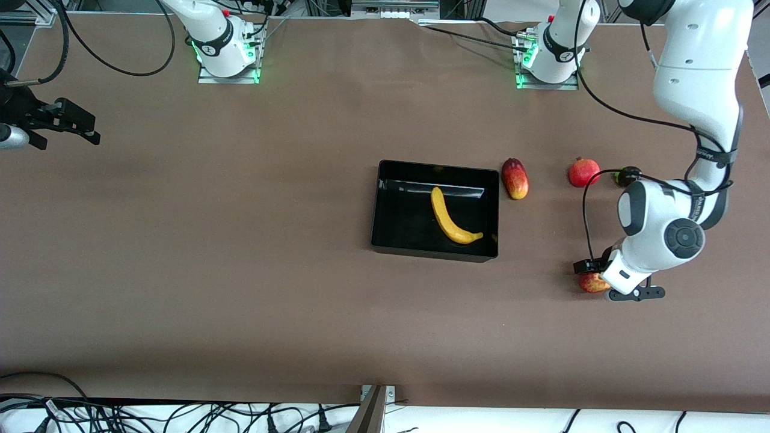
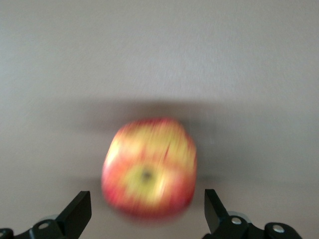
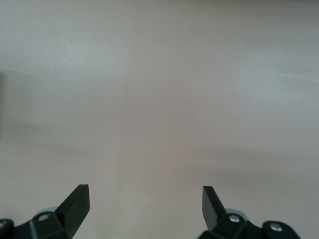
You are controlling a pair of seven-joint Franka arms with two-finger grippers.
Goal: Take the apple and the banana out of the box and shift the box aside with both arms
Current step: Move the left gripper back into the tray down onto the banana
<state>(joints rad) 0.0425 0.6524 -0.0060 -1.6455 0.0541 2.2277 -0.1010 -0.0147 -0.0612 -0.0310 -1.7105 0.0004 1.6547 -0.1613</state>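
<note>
The apple (image 1: 592,282), red and yellow, is seen lowest in the front view, resting on the brown worktop (image 1: 210,252) toward the left arm's end. The left end effector (image 2: 147,211) is positioned directly over it, and in the left wrist view its two black fingers (image 2: 77,211) are spread wide on either side of the fruit (image 2: 148,168), with a gap visible between each fingertip and the skin; nothing is gripped. The glossy black box (image 1: 385,204) is placed farther from the camera, near the middle of the worktop, and the yellow banana (image 1: 452,218) is laid inside it, curved across its floor. Just beside the box, toward the left arm's end, an oblong red-yellow mango (image 1: 515,178) is set on the worktop, and a round red pomegranate (image 1: 583,172) is found beside that, well apart from the apple. The right end effector (image 3: 145,205) is held at the right arm's end of the worktop, over bare surface, where that arm waits; its fingers are shown parted and empty in the right wrist view.
</note>
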